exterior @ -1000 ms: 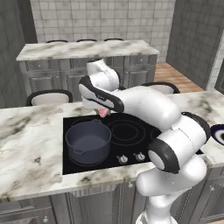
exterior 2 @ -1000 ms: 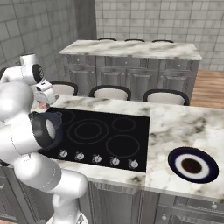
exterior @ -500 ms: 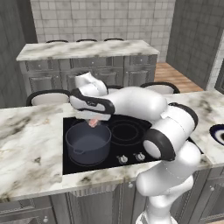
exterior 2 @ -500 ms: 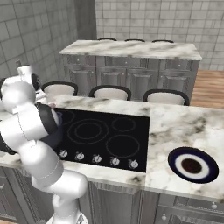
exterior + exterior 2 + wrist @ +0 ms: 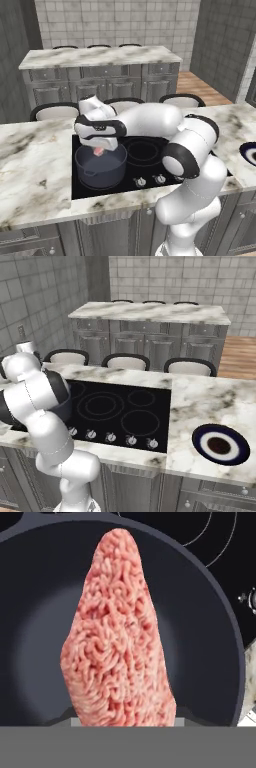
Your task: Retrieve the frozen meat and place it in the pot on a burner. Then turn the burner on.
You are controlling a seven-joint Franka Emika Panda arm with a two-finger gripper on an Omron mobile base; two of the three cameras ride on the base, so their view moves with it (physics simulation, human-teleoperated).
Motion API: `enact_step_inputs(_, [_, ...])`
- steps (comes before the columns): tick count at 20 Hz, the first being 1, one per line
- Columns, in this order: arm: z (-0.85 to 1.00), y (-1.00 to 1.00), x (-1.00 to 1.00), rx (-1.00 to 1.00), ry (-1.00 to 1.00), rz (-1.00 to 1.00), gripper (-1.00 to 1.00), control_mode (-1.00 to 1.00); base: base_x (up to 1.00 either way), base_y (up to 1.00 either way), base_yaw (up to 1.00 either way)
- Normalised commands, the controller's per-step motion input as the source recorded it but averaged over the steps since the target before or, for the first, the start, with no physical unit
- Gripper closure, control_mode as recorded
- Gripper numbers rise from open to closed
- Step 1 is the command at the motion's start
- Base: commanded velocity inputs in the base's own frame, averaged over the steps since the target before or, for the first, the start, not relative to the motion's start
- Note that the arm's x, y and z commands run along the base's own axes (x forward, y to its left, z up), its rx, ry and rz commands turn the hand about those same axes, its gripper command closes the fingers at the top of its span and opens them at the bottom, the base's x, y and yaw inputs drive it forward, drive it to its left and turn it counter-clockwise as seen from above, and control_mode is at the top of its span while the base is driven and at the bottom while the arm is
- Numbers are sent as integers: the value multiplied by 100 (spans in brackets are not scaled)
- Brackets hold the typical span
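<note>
Left base view: gripper [image 5: 99, 148], pointing down over the pot [image 5: 101, 167], pinching the frozen meat [image 5: 99, 151]. The meat hangs just above the pot's open mouth, within its rim. The pot, dark grey-blue, stands on the left part of the black cooktop [image 5: 150, 170], set in the marble worktop [image 5: 35, 170]. Ring-marked burner [image 5: 143, 151] just right of the pot; silver knobs [image 5: 150, 180] along the cooktop's near edge.

Right base view: cooktop with several ring zones; a row of knobs at its front; a dark blue plate [image 5: 220, 444] on the worktop, well to the right.

Hand view: meat upright and central, pink and grainy, with the pot's dark interior behind it. Fingertips just showing on both sides of the meat.
</note>
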Motion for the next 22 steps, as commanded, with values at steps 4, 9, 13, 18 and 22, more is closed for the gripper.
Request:
enact_step_inputs(4, [-29, 27, 0, 0, -2, -12, 100, -100, 0, 0, 0])
enact_step_inputs(9, [-37, 3, 0, 3, -2, -11, 100, -100, 0, 0, 0])
enact_step_inputs(13, [-23, 0, 0, 1, -3, -8, 100, -100, 0, 0, 0])
enact_step_inputs(18, [-2, 4, 0, 0, -5, 0, -100, -100, 0, 0, 0])
enact_step_inputs(22, [0, 0, 0, 0, -2, 0, -100, -100, 0, 0, 0])
